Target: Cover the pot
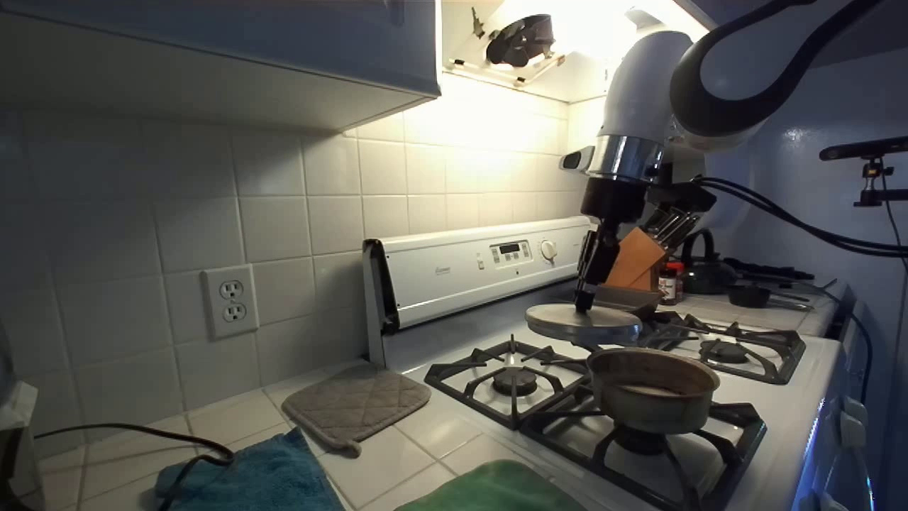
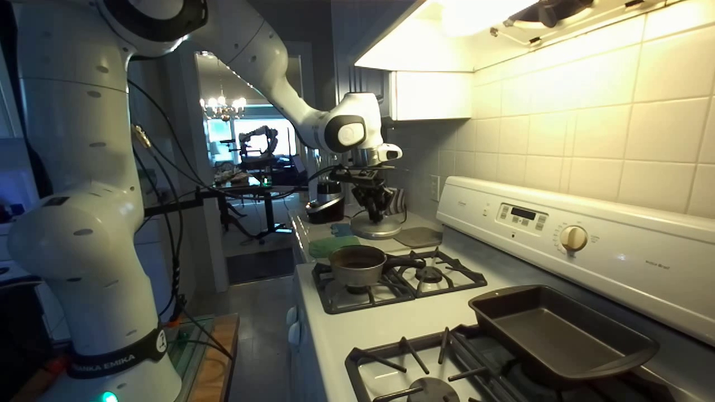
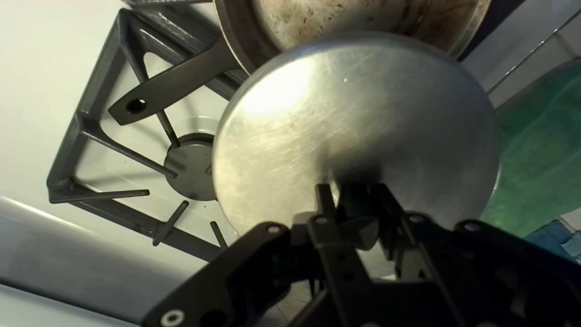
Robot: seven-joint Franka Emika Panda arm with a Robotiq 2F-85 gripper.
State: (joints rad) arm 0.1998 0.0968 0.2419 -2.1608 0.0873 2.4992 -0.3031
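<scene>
The pot (image 1: 652, 397) is low, round and metal, and sits uncovered on a front stove burner. It also shows in an exterior view (image 2: 356, 274) and at the top of the wrist view (image 3: 345, 18). Its dark handle (image 3: 177, 84) points toward the back burner. A round silver lid (image 3: 281, 150) hangs level above the stove, apart from the pot and higher than its rim. It shows in both exterior views (image 1: 567, 326) (image 2: 385, 230). My gripper (image 3: 354, 190) is shut on the lid's black knob (image 3: 361, 213). In the wrist view the lid hides part of the pot.
Black grates (image 1: 514, 348) surround the pot. A rectangular baking pan (image 2: 564, 329) sits on the far burners. The stove's back panel (image 1: 454, 273) stands behind. A grey potholder (image 1: 357, 404), a green cloth (image 1: 496, 490) and a blue towel (image 1: 262, 475) lie on the counter.
</scene>
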